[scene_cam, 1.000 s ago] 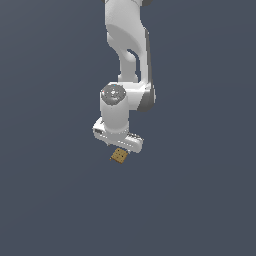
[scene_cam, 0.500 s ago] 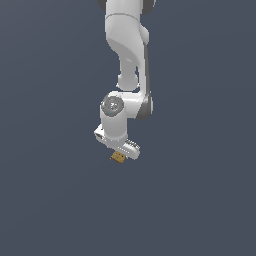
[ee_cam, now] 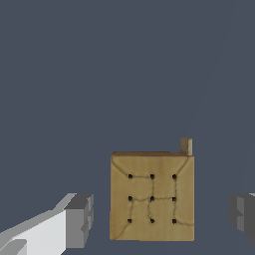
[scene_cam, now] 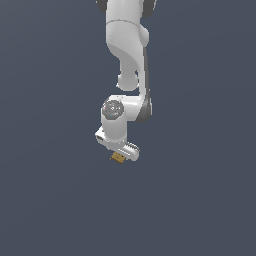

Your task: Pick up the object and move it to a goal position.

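Note:
The object (ee_cam: 152, 196) is a small flat tan-brown square with a grid of dots and faint cracks on top. In the wrist view it lies between my two fingers, with a gap on each side and more room on one side than the other. My gripper (ee_cam: 162, 216) is open and straddles it; a grey fingertip (ee_cam: 79, 219) shows on one side and the other at the frame's edge. In the exterior view the object (scene_cam: 118, 158) peeks out just under the white gripper (scene_cam: 121, 154), whose fingers are mostly hidden by the hand.
The surface is a plain dark blue-grey floor (scene_cam: 200, 200) all round, with no other objects or edges in view. The white arm (scene_cam: 127, 45) rises from the gripper to the top of the exterior view.
The hand has come down slightly and the arm has bent further over the object. The object has stayed in place.

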Robot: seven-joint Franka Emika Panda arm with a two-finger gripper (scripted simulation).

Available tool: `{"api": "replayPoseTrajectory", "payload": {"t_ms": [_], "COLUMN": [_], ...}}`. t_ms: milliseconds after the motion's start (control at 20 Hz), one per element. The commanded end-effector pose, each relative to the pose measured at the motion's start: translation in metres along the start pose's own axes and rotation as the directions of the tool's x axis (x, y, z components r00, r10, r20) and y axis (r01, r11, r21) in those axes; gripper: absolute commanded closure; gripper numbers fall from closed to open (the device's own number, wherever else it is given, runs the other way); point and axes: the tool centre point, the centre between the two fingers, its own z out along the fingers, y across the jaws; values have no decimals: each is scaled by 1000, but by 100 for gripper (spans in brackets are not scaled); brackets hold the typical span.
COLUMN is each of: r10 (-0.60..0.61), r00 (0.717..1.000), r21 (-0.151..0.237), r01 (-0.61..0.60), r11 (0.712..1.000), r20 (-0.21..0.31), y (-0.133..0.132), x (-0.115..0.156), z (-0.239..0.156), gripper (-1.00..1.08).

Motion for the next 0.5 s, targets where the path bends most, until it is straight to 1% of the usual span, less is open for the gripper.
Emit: {"api": "replayPoseTrajectory", "payload": {"t_ms": [0, 200, 450], "r10": [1, 3, 4], "r00": [1000, 1000, 1000], "r21": [0, 0, 0], "r01": [-1, -3, -4], "r11": [1000, 1000, 1000], "r20": [1, 1, 1], "y": [0, 1, 0], "x": [-1, -1, 0], "z": [13, 30, 37], "gripper": [-92, -92, -92]}}
